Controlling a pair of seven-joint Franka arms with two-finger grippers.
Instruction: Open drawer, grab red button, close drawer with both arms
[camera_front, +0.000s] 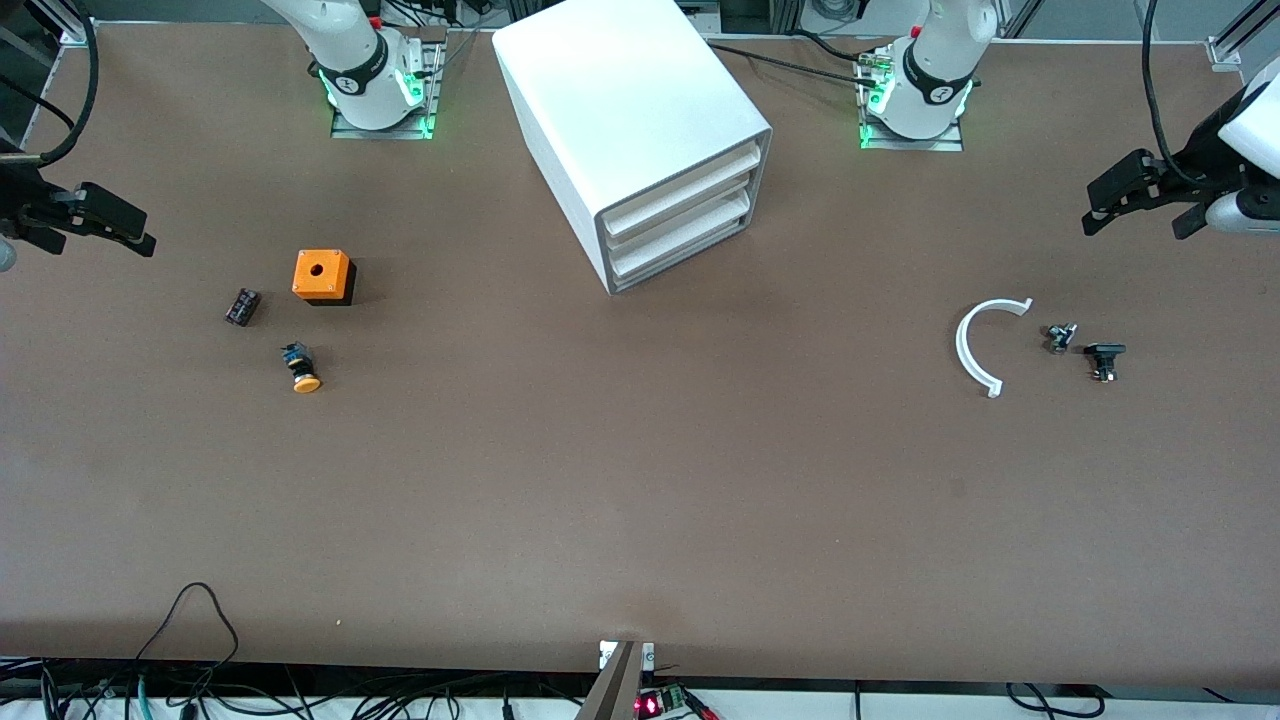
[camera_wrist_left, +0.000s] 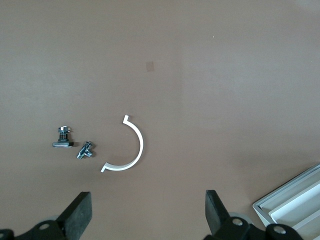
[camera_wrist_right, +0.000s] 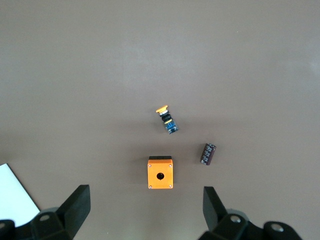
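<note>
While both arms wait, smooth white plastic cabinet (camera_front: 640, 140) top centre, three flat drawers (camera_front: 680, 215) shut, left gripper (camera_front: 1140, 205) and right gripper (camera_front: 100, 225) spread, empty.

Smooth white plastic cabinet (camera_front: 630, 110) w/ slight sheen, matt brown table (camera_front: 640, 480).

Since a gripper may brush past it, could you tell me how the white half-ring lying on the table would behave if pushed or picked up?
The white half-ring looks thin and flat, so it is probably light and would slide or spin when nudged. It lies on its side, so rolling seems unlikely. Its open arc may flex slightly if squeezed.
</note>
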